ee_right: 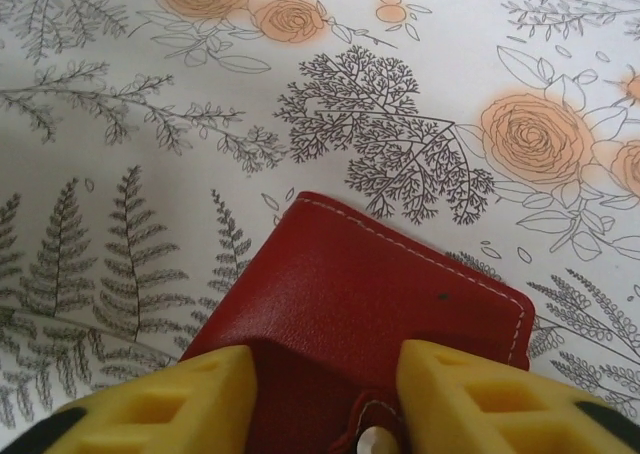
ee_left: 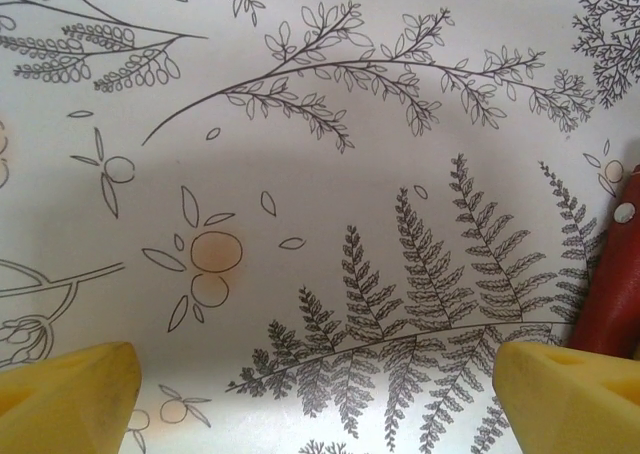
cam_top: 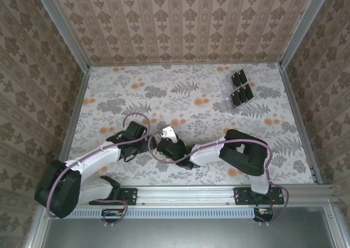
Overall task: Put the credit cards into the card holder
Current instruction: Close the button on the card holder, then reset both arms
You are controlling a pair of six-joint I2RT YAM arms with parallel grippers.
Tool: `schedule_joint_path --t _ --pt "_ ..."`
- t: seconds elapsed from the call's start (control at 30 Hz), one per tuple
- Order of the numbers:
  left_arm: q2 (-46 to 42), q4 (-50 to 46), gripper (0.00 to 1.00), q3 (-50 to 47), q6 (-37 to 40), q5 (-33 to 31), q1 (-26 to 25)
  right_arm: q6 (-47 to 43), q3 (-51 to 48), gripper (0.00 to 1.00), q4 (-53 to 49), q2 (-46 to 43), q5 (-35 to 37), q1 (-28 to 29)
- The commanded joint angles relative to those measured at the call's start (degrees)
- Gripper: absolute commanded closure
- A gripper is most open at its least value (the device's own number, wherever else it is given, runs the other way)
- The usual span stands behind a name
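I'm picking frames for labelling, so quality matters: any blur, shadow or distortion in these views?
Top view: even light, walls splayed by the wide lens, cards small but distinct. Left wrist: a soft shadow across the cloth, the left tool slightly blurred up close. Right wrist: wallet sharp, its stitching readable; the cloth dims toward the left.

Red card holder [ee_right: 370,294] lies flat, seemingly folded; roughly 5 black credit cards [cam_top: 240,87] grouped far right.
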Motion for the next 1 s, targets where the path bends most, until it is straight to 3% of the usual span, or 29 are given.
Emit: schedule_joint_path --t 0.0,0.33,0.6,0.83,0.97 --pt "0.8 0.8 0.0 1.8 1.3 0.6 0.7 -5.4 1.6 0.43 -14.4 3.0 -9.5 -2.7" --pt "-1.4 -1.5 0.0 4.8 2.4 -0.9 1.8 -9.4 10.4 0.18 -16.7 -7.3 -16.4 -7.6" --pt "-6.2 -5.5 0.0 10.0 6.7 -4.8 5.9 -6.2 4.5 0.03 -18.9 -23.7 -20.0 -12.6" --pt "-9.2 -2.2 0.0 15.3 17.5 -13.6 10.8 -5.7 -0.5 0.0 -29.3 -42.7 -17.0 -21.7" --pt "-11.0 11.5 0.0 11.4 29.5 -22.8 11.8 -6.6 -2.6 0.0 -33.7 -51.7 -12.5 -32.5"
